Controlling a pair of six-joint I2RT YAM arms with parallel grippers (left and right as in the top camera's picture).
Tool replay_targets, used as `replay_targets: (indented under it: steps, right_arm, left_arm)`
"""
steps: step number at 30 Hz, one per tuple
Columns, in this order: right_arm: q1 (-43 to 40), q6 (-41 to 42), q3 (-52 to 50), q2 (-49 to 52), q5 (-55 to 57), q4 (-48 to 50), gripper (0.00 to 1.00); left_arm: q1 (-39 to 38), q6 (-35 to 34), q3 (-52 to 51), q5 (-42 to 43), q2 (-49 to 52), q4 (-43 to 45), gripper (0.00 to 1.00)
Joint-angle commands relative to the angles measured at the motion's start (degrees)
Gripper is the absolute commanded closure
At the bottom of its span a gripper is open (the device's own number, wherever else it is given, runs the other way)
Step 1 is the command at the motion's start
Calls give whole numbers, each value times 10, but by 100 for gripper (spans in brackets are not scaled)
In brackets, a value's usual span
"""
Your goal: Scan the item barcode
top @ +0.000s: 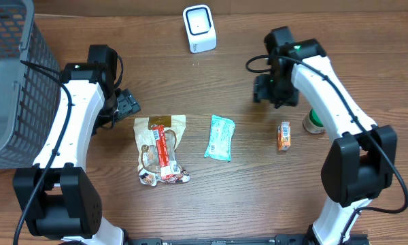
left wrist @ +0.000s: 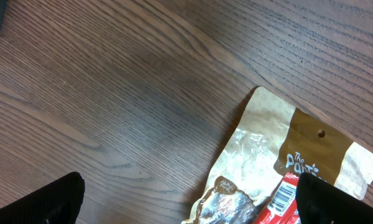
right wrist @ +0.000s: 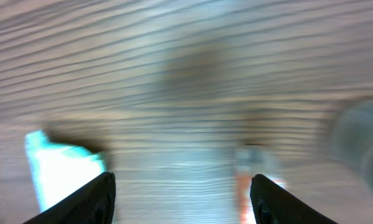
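A white barcode scanner (top: 199,28) stands at the back of the table. Three packets lie in a row on the wood: a brown snack bag with a red label (top: 162,148), a teal packet (top: 220,137) and a small orange packet (top: 284,135). My left gripper (top: 129,105) hovers open just left of the snack bag; in its wrist view the bag (left wrist: 267,155) shows a barcode (left wrist: 285,196) between my left gripper's (left wrist: 189,210) fingers. My right gripper (top: 262,90) is open and empty above bare wood; its blurred wrist view shows the right gripper (right wrist: 183,199), the teal packet (right wrist: 56,168) and the orange packet (right wrist: 248,171).
A grey mesh basket (top: 13,82) fills the left edge of the table. A green and white round container (top: 313,122) sits beside the right arm, close to the orange packet.
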Motion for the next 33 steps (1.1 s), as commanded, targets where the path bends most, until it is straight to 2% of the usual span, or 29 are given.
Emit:
replay_targets:
  steps: [1,10,18,25,33]
  right_arm:
    - [36,-2,-5,-13,-84,21,30]
    - [131,28,-78,-12,-66,151,29]
    - [162,28,-156,-12,-2,231,24]
    - [161,35,-197,-12,2,228,24]
    - [162,109,-198,-12,2,164,24]
  left_arm:
    - [1,-2,8,-3,-2,0,1]
    - [1,-2,8,-3,-2,0,0]
    - [1,-2,8,-3,-2,0,0]
    - [1,-2,8,-3,-2,0,0]
    - [1,-2,8,-3,-2,0,0]
